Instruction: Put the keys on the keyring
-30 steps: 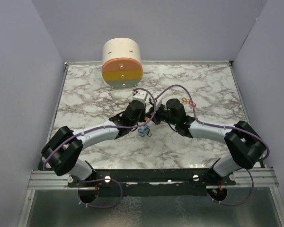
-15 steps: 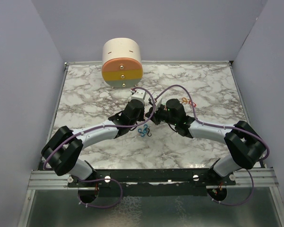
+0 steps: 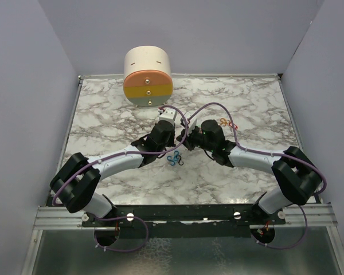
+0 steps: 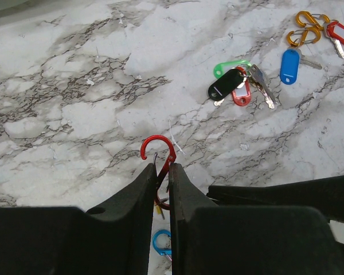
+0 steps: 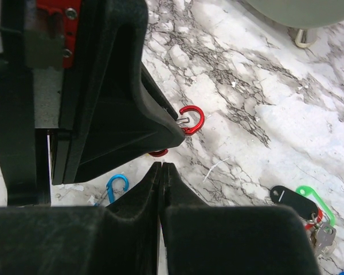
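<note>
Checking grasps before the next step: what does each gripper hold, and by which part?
Left fingers pinch the red metal carabiner clip by its straight lower body, curved top sticking out. Right fingers are shut; no held thing shows.

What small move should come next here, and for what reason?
Probably the right end effector should open and stay by the left one, to work on the carabiner and the key there. Its jaws are shut on nothing. The left end effector already holds the red carabiner up beside it. The other keys lie loose, some way off on the marble table, but one with a yellow tag is already at the carabiner.
</note>
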Motion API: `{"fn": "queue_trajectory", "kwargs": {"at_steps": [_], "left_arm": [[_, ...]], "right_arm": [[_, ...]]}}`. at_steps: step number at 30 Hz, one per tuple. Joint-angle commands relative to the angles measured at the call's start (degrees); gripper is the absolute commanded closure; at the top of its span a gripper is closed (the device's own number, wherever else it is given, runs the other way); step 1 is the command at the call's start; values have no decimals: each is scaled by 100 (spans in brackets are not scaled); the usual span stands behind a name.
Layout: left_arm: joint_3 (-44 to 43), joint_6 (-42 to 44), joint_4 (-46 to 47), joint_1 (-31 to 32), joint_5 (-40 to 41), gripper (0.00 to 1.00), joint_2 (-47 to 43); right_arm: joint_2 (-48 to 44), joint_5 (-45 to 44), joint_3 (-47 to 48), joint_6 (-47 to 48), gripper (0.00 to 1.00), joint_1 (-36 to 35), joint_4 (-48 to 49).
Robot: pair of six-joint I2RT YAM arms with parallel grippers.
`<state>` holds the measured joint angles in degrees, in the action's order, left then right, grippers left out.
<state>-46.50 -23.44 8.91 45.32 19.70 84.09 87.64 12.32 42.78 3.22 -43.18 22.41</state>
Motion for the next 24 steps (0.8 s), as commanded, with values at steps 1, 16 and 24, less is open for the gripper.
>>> {"fn": "queue_trajectory", "kwargs": {"at_steps": [1, 16, 24], "left_arm": [[-167, -37, 113, -41, 69, 84, -155], [-97, -80, 114, -45, 36, 83, -179], [-157, -233, 109, -93, 102, 83, -277]], "right_arm": [[-189, -475, -53, -110, 99, -42, 151], [-27, -945, 160, -617, 86, -20, -81], [15, -284, 208, -1309, 66, 113, -55]]}}
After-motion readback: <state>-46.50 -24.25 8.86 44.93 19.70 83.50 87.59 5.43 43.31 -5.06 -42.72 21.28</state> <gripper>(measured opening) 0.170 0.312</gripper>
